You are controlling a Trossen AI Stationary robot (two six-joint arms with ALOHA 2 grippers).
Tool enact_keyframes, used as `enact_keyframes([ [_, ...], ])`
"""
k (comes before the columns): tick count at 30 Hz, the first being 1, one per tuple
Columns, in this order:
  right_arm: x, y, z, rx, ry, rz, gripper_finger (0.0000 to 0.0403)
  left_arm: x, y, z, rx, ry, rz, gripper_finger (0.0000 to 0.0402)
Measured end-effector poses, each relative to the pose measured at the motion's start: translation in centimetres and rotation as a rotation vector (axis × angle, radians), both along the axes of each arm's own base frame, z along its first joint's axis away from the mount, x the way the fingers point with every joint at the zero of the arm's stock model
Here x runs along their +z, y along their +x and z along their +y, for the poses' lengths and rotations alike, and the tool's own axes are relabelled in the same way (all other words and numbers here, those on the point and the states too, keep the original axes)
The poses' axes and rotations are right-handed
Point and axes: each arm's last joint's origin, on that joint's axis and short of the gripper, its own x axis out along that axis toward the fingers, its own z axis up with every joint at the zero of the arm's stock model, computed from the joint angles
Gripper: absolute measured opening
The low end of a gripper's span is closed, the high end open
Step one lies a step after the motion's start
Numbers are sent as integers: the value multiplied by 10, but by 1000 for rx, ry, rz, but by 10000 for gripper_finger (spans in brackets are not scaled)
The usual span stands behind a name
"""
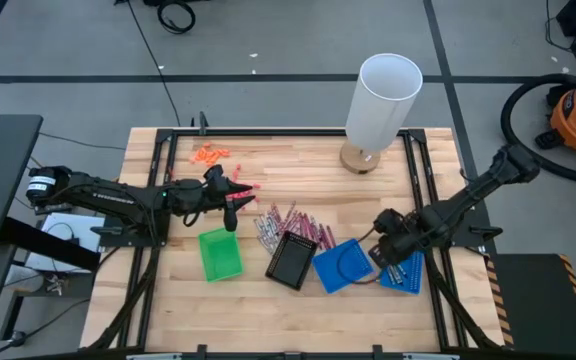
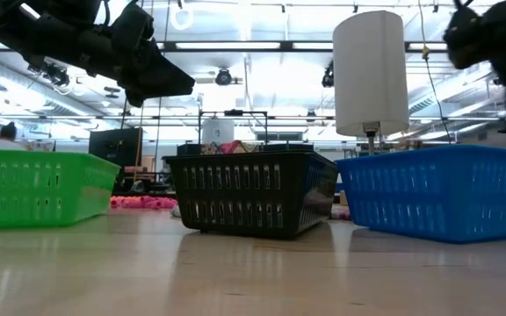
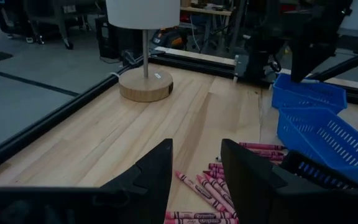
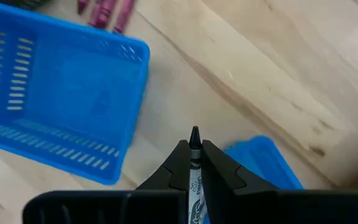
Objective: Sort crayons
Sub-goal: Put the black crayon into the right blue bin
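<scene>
Pink and grey crayons (image 1: pixel 290 225) lie loose on the table between my two arms; in the left wrist view the pink ones (image 3: pixel 207 186) sit just past my fingers. My left gripper (image 1: pixel 233 203) hovers open above the table at the pile's left side, beyond the green tray's (image 1: pixel 220 253) far end. My right gripper (image 1: pixel 385 245) points down between two blue trays (image 1: pixel 341 266) (image 1: pixel 404 272) and is shut on a dark grey crayon (image 4: pixel 195 155). A black tray (image 1: pixel 292 261) stands between the green and blue ones. My right gripper pinches the grey crayon's wrapped shaft (image 4: pixel 196 171) between its two fingers. The crayon lies along the fingers, and its dark pointed tip (image 4: pixel 194 133) sticks out past the fingertips, pointing down. It is lifted clear of the table, above the strip of wood between the two blue trays.
A white lamp (image 1: pixel 380 100) on a round wooden base stands at the far edge, right of centre. Small orange bits (image 1: pixel 209 154) lie at the far left, and a few coral-red bits (image 1: pixel 249 187) lie by my left gripper. A black frame rail (image 1: pixel 423 180) edges the table.
</scene>
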Motion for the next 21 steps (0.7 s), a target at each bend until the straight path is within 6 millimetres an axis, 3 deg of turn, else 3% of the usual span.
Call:
enact_keyframes([
  [13, -10, -22, 27, -84, -40, 67, 30, 3, 1, 0, -4, 22, -28, 149],
  [21, -26, -28, 30, -104, -39, 104, 30, 7, 1, 0, -6, 39, -58, 149],
])
